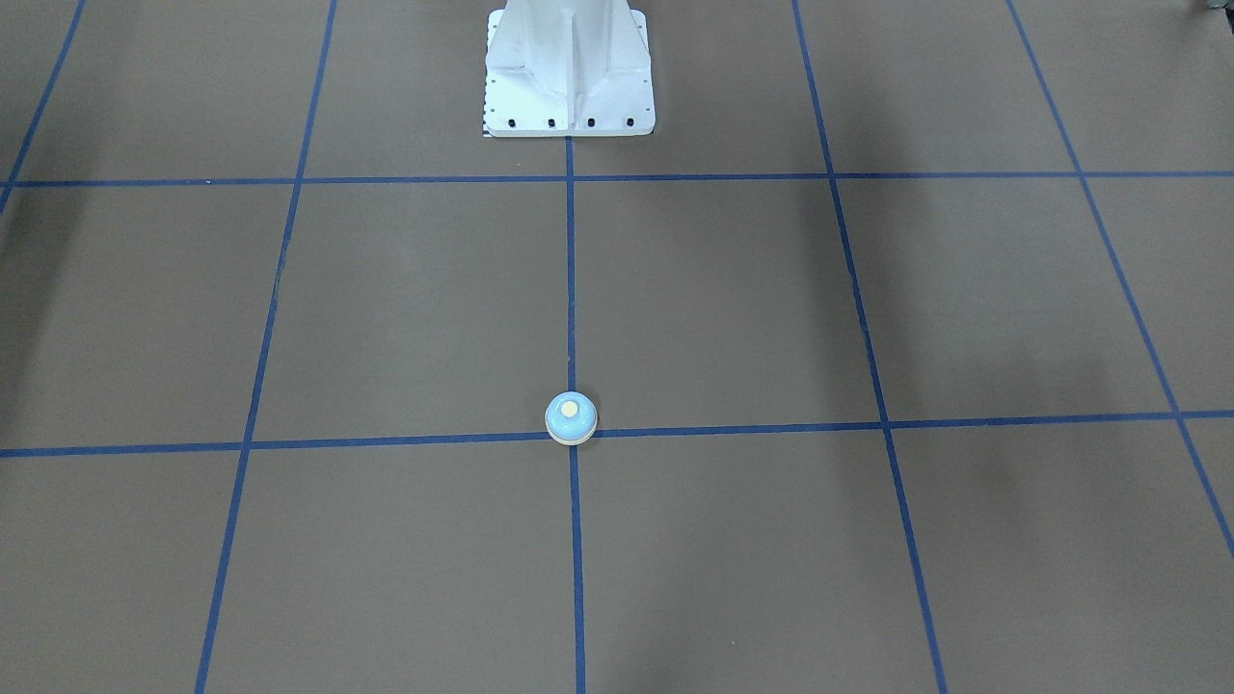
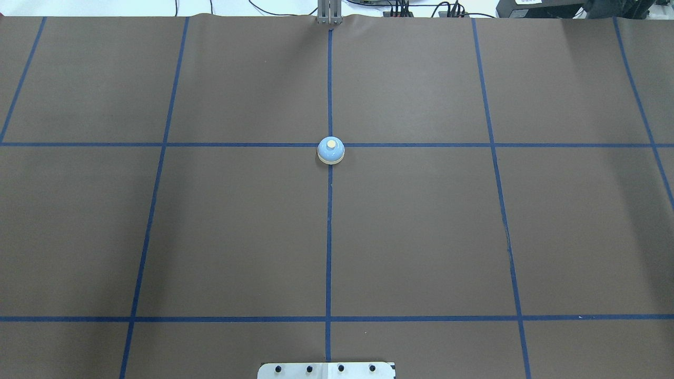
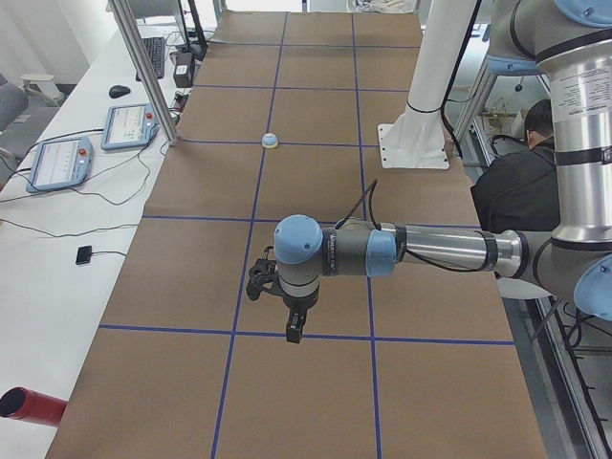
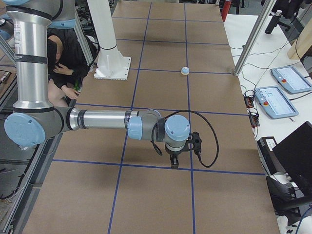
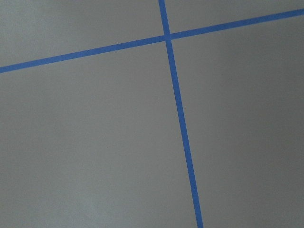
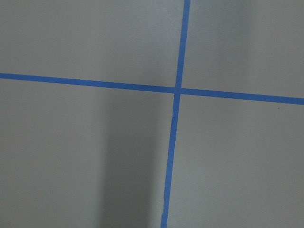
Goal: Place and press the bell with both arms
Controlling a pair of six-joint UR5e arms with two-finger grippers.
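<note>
Brown table cover (image 2: 421, 237): divided into a grid by blue tape lines (image 2: 329, 237).
Left arm (image 3: 430, 251): stretched level over the table's left end.
Right arm (image 4: 102, 119): stretched level over the right end.
White pedestal (image 1: 569, 77): bolted at the robot's edge.
Left gripper (image 3: 295, 330): points down, nothing visibly held; cannot tell how wide its jaws stand.
Right gripper (image 4: 174, 163): points down; opening likewise cannot be told.
Bell (image 2: 330, 150): upright on a tape crossing, centre line, well apart from both grippers.

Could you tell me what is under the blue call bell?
The light blue dome-shaped call bell stands on brown table paper where blue tape lines cross; its cream base hides the crossing itself.
</note>
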